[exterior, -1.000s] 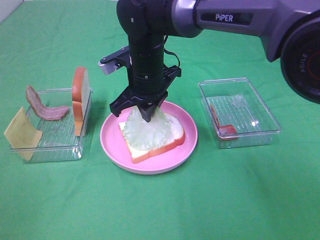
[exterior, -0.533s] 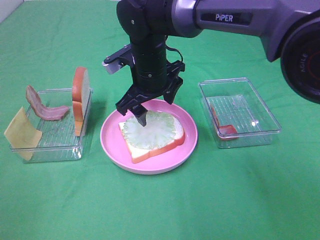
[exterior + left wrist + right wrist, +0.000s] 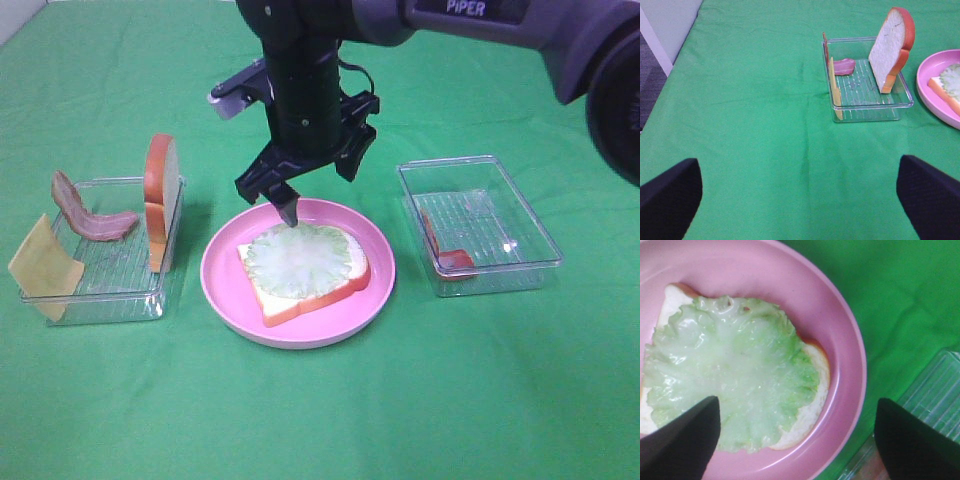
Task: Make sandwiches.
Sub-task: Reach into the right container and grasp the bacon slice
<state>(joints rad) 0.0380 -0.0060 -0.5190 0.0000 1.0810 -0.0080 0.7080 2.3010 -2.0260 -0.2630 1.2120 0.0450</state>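
Exterior high view: a second ago the right jaws were down on the lettuce (image 3: 297, 259), pinching it while it stood crumpled over the bread (image 3: 300, 305). Now they have let go and risen. They hang spread and empty above the upper left rim of the plate (image 3: 215, 275). The leaf lies flat on the bread at the centre of the frame, covers most of it, and is clear of the jaws. The right wrist view agrees: the two fingers sit at its lower corners with only leaf and plate between them.

I judge the lettuce step done, so the sandwich is one slice of bread plus the leaf. The rest waits in the left tray (image 3: 110, 290), at the left of the frame: bacon (image 3: 85, 215) draped across it, cheese (image 3: 45, 268) leaning at its lower left corner, and the second slice (image 3: 160, 195) standing on edge against its right wall. A reddish strip (image 3: 452, 259), probably more bacon, lies in the right tray (image 3: 520, 230).

In the left wrist view the left jaws are spread wide with nothing between them, over bare table (image 3: 320, 420) short of the left tray. Bacon or cheese looks like the next pick.
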